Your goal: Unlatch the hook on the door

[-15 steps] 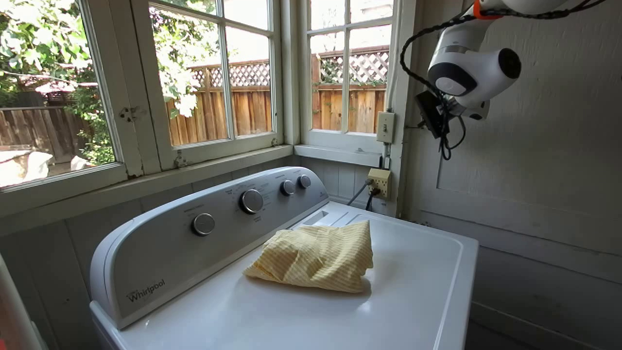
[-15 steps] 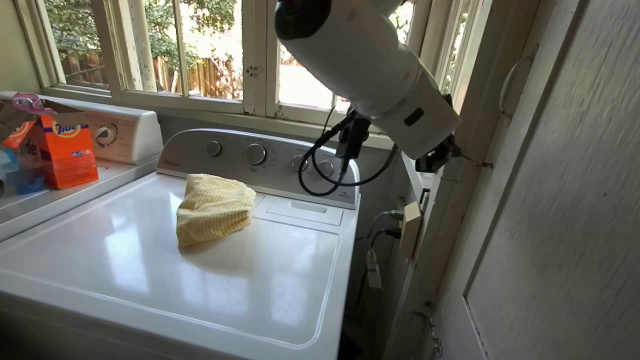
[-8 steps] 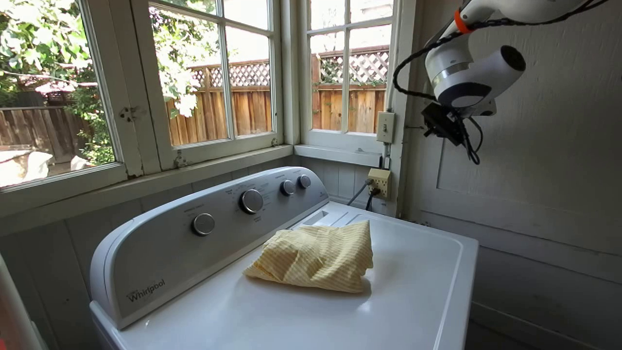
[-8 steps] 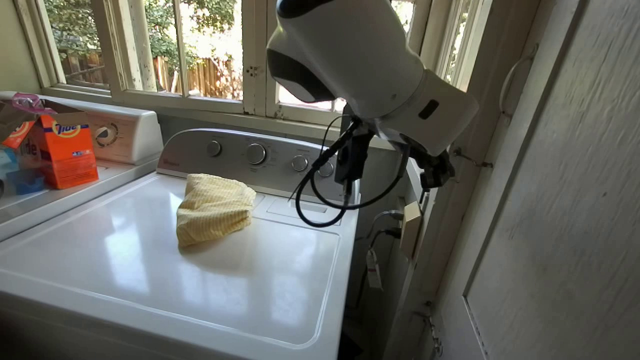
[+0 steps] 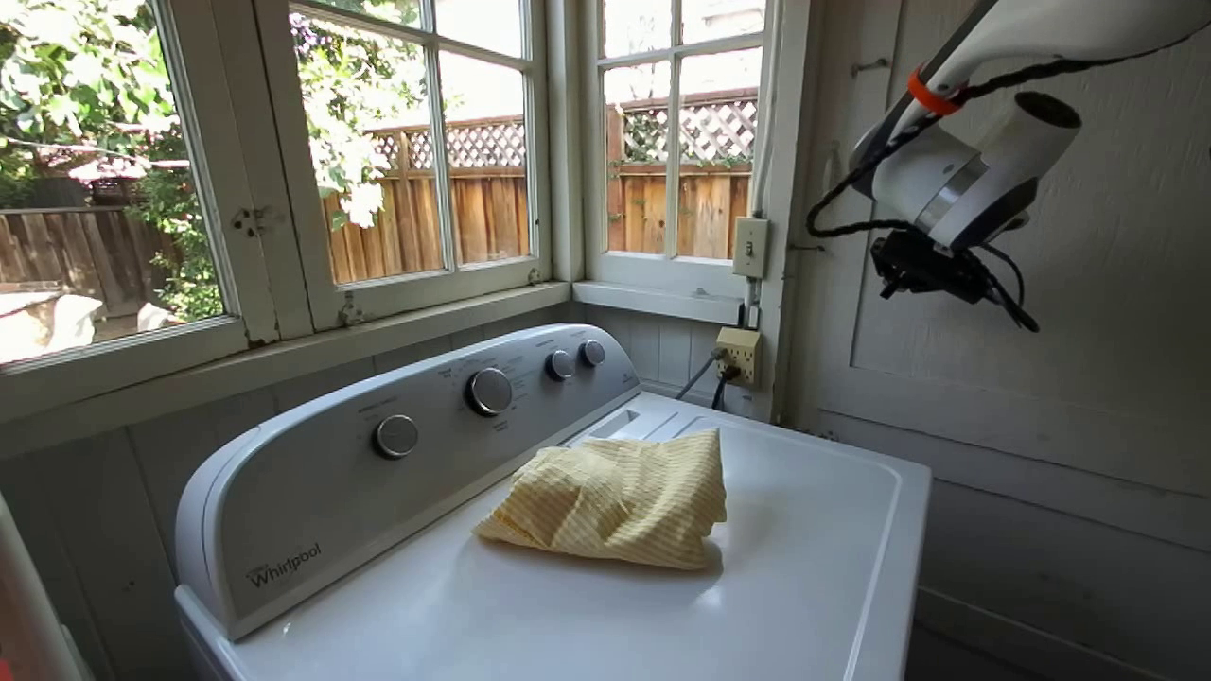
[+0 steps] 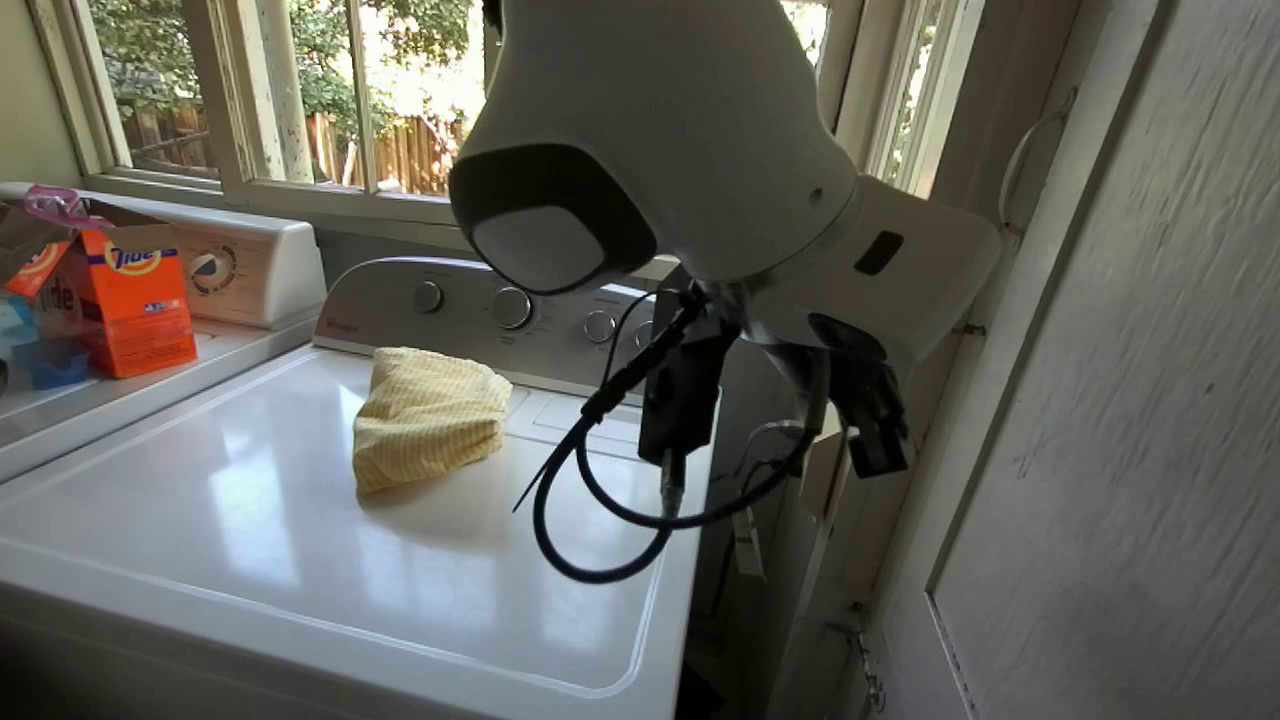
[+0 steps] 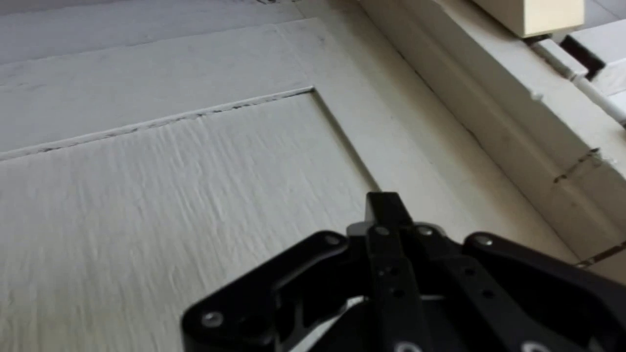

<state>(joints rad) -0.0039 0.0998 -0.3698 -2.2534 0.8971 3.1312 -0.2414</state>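
The pale door [image 6: 1120, 420] takes up the right side of the scene, meeting its wooden frame [image 7: 508, 122] along a narrow seam; a white Whirlpool machine [image 5: 814, 567] stands to the left. The arm [image 6: 640, 120] hangs before the door, higher than the machine, and too broad a swing could knock its bulk against the woodwork. A black cable [image 6: 600, 578] loops beneath it and might snag if dragged sideways. The gripper [image 7: 391, 210] is narrow, fingers together on nothing; pressed toward the door, it would likely scrape. The hook [image 5: 806, 248], a thin dark rod at the seam, lies left of the arm's end in an exterior view and near the right edge of the wrist view, so a bump could bend or jam it. Whether it is latched, I cannot tell.
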